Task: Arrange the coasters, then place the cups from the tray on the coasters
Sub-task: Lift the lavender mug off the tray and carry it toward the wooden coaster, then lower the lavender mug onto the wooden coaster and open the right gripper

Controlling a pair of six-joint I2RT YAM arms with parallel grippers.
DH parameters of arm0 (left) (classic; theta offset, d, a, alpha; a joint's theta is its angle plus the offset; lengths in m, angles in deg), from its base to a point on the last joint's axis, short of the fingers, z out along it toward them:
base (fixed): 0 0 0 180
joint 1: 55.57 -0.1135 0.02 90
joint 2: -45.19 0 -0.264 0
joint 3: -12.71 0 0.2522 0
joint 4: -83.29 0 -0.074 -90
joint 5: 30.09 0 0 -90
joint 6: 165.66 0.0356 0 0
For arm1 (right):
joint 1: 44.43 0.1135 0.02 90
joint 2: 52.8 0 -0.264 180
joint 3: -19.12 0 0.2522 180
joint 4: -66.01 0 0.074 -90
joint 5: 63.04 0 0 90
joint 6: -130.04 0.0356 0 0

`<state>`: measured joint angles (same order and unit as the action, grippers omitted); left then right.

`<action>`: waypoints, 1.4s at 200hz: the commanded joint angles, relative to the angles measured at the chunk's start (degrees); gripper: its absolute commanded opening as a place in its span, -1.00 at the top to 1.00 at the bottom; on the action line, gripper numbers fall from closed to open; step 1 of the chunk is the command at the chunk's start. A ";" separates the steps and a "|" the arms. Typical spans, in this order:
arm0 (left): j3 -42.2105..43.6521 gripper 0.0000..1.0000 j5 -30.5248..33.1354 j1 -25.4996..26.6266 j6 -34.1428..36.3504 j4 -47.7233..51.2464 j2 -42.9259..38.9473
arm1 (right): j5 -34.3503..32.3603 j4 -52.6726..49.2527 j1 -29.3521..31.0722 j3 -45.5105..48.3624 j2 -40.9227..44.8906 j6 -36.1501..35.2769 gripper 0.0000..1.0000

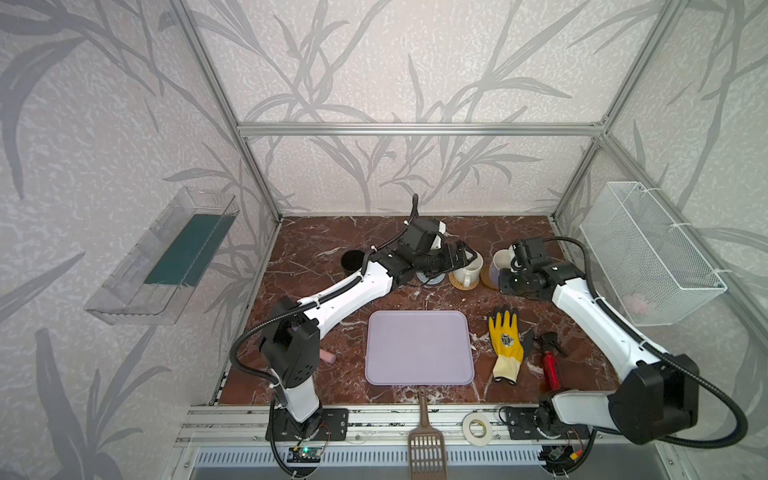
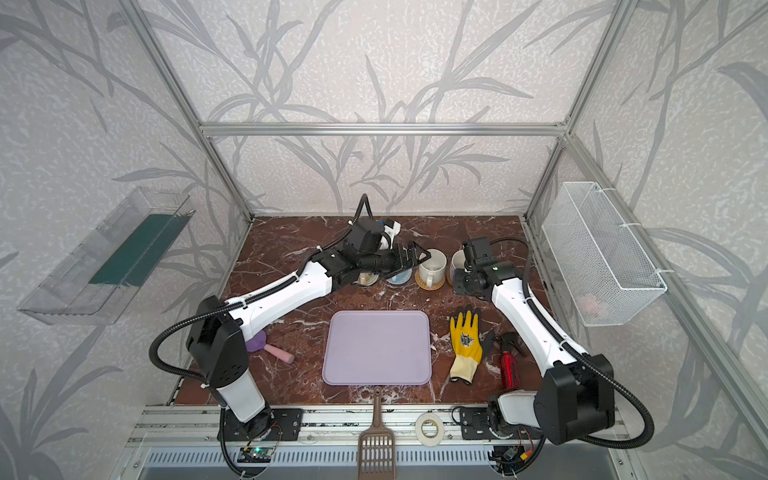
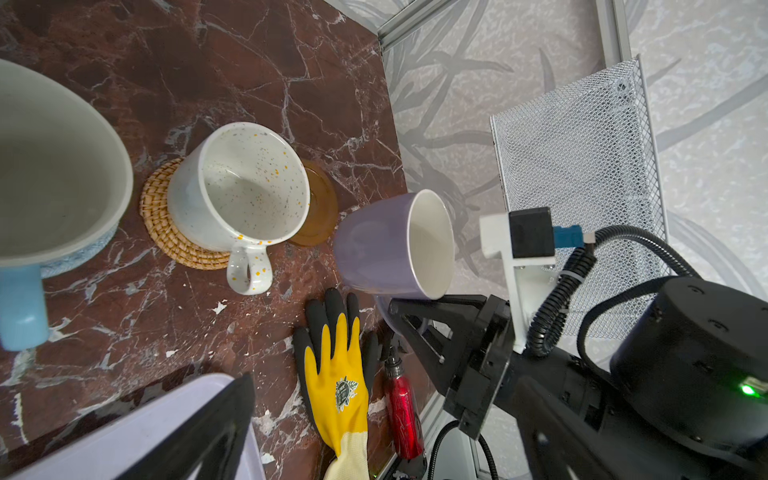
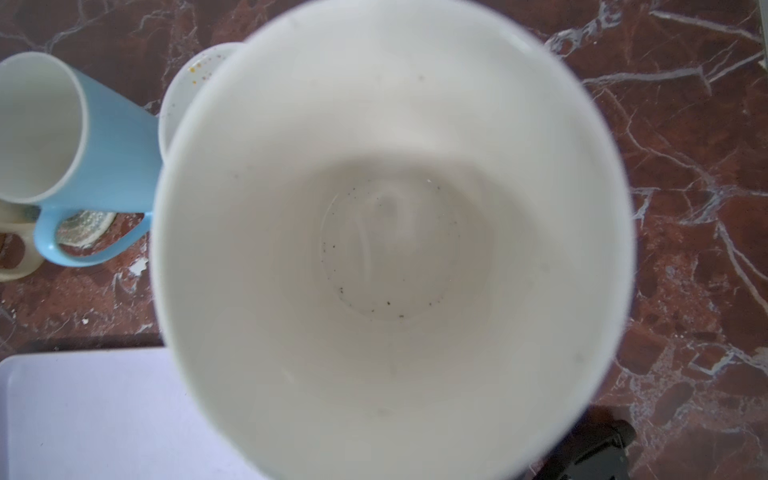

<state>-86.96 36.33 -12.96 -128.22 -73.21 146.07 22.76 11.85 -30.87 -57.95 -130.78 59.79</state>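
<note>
On rattan coaster (image 3: 163, 220), speckled cream mug (image 3: 245, 183)

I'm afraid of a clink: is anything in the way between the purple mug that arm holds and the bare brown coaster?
Nothing visible lies on the amber coaster. The lavender mug, tilted in the right tool, hangs close by it. Only the speckled cream mug on the rattan coaster stands close alongside, so clearance looks tight.

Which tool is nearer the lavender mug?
Right. The right tool is shut on the lavender mug; the left tool hangs open beyond the speckled mug.
</note>
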 commanded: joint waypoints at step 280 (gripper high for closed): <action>-8.49 -0.98 8.74 2.15 0.78 1.12 8.09 | -2.82 11.87 -4.42 -9.22 -23.09 1.70 1.00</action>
<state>-95.70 44.01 -11.15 -127.76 -71.18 154.26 20.98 21.00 -35.06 -65.23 -154.38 61.06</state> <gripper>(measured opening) 0.992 0.165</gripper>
